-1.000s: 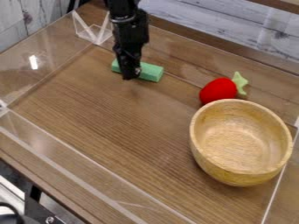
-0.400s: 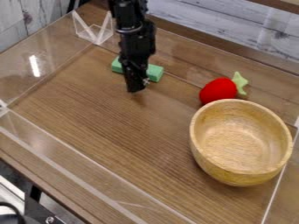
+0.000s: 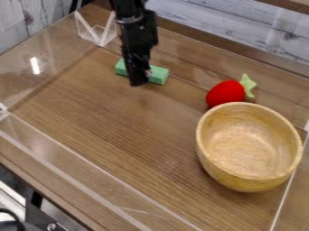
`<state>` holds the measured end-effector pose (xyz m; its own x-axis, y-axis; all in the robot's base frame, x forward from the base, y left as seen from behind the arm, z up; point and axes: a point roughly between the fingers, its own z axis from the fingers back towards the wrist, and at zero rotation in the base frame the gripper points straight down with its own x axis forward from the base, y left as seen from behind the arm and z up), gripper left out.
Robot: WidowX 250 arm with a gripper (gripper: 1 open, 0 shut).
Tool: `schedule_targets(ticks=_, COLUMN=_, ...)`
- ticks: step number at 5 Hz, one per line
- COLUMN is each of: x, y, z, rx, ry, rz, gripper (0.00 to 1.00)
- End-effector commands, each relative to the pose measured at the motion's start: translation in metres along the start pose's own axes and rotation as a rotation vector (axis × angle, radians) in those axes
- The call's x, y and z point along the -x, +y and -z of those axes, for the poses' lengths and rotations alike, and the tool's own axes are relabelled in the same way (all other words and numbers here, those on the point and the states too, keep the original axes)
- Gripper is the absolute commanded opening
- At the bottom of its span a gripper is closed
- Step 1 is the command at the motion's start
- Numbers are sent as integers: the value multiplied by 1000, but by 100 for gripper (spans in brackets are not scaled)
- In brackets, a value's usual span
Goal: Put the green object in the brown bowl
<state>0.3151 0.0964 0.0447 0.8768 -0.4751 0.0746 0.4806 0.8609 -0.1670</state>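
One green object, one brown bowl, one red toy here! The green object's a small, flat, pale-green bar, lying at the gripper, well apart from the bowl. The gripper's closed down; whether it grips the bar, I can't tell. Beneath it all, a brown wood-grained table, with pale floor showing beyond the corner.

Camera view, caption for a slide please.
Gripper at the green block, brown bowl and red toy nearby.
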Motion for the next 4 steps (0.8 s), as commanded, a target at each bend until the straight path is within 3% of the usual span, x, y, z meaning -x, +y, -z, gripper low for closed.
schedule_targets(ticks=1, x=-12, y=-3, z=-27, rx=-40, ry=-58, rz=11, gripper=100)
schedule_targets(ticks=2, x=-15, y=-12, z=-28, rx=-19, ry=-56, rz=18, gripper=0)
schedule_targets(ticks=4, x=-23, y=-27, z=-61, rx=-70, ry=-137, rz=-185, gripper=0)
